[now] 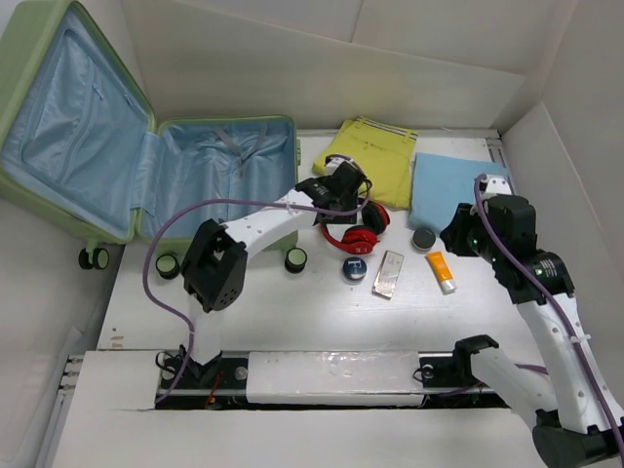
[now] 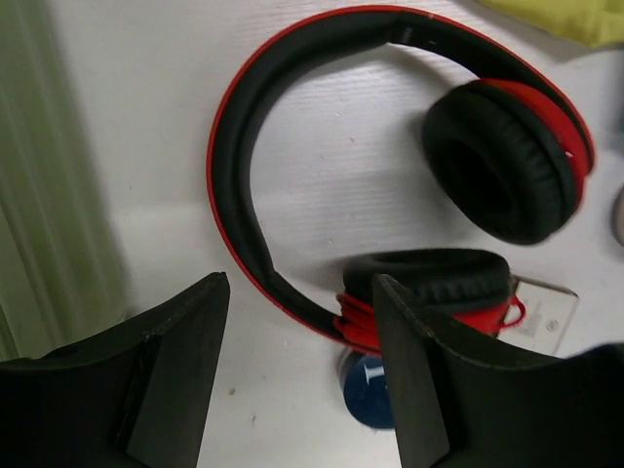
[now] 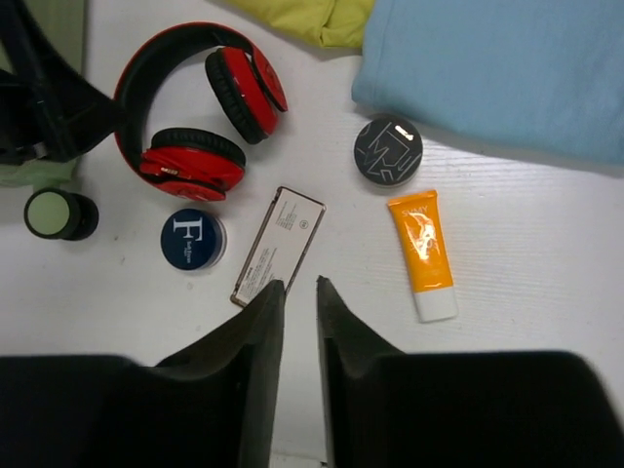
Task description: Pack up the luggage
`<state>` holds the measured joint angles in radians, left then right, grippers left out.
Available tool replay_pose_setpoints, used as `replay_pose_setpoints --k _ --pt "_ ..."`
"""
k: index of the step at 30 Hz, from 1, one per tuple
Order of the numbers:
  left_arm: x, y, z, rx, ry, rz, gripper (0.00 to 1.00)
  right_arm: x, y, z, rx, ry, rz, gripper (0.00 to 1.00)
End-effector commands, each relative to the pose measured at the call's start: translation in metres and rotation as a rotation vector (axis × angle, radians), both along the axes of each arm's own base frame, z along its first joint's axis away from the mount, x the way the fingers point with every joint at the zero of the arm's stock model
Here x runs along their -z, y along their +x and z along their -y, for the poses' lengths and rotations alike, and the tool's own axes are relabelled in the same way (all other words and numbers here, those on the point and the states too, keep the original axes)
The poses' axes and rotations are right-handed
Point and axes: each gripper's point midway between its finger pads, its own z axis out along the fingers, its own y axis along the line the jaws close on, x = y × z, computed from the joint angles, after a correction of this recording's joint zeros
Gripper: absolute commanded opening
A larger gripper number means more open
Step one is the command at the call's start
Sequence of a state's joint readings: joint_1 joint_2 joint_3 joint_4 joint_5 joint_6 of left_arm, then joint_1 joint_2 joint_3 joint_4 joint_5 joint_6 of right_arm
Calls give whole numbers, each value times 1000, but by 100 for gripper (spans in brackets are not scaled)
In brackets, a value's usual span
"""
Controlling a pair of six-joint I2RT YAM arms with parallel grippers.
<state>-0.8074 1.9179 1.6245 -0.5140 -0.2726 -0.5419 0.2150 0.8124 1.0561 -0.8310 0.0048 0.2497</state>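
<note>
Lying open at the table's far-left corner, lid propped up: the luggage (image 1: 224,166). Part open over the band of the red headphones (image 2: 234,146), perhaps not touching it: the left gripper (image 2: 299,292). Nearly pressed together, a slit apart and empty, above a card (image 3: 278,244) between a blue tin (image 3: 192,239) and an orange tube (image 3: 422,249): the right gripper (image 3: 298,288).

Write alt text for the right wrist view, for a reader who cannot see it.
The right gripper, slightly open and empty, hangs above a white table. On it lie red headphones, a blue tin, a flat box, a black tin, an orange tube and blue cloth.
</note>
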Motion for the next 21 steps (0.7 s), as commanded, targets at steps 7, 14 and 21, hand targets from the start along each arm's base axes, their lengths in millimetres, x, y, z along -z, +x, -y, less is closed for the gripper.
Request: replay_pose_setpoints --k 7,14,21 --pt "24 20 -28 -181 35 -32 57 1 -8 -15 -98 44 9 42" --pt "52 24 -26 -200 50 -80 54 3 -8 -19 -117 56 7 44" --pt "70 28 -26 -212 58 -105 44 -1 -9 -21 -125 63 15 44"
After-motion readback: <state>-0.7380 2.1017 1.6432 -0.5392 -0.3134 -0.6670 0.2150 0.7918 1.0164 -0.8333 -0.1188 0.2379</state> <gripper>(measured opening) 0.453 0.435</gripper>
